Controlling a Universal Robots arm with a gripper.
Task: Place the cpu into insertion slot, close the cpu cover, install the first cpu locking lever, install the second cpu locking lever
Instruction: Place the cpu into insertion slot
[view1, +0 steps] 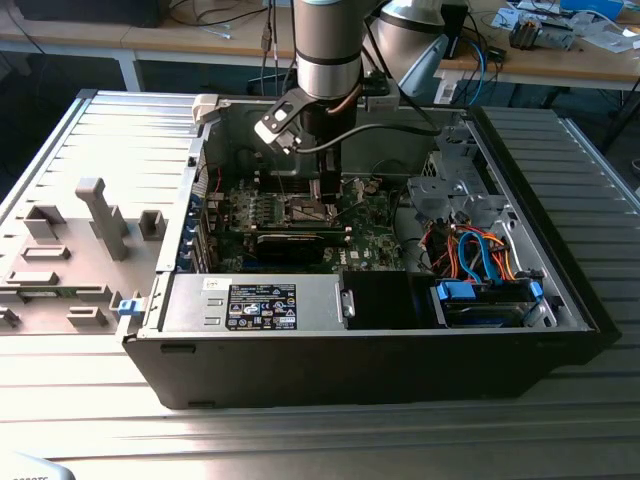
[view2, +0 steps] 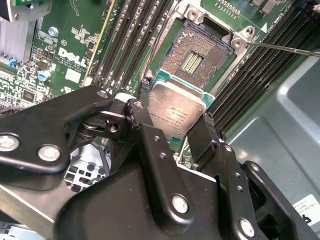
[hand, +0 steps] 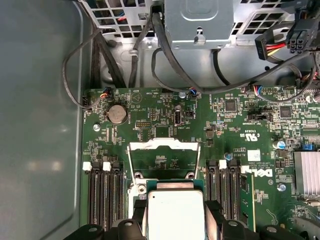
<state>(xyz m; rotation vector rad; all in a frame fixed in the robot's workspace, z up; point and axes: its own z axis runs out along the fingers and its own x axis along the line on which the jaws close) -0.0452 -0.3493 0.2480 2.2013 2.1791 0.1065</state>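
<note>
Black linkage plates of the gripper (view2: 175, 112) fill the foreground of the second wrist view, and its two fingers (view2: 201, 140) are closed narrowly on opposite edges of the cpu (view2: 175, 107), pinching it with the pale metal top facing up. The chip hangs just at the near edge of the socket (view2: 197, 57), whose pin field lies bare beyond it (whether the chip touches the socket frame, I cannot tell). A thin locking lever (view2: 285, 47) juts out past the socket's far corner.

In the first wrist view the cpu (hand: 175, 215) sits between the fingers (hand: 212, 217), with the cpu cover (hand: 164, 144) standing open just beyond the socket and memory slots (hand: 102, 195) on either side.

From the exterior view, the arm (view1: 328, 50) drops straight down into the open computer case (view1: 560, 330) on the bench (view1: 110, 130), wrist vertical over the socket.

The cpu's near edge is cut off in the first wrist view, and the gripper body covers one corner in the second.
</note>
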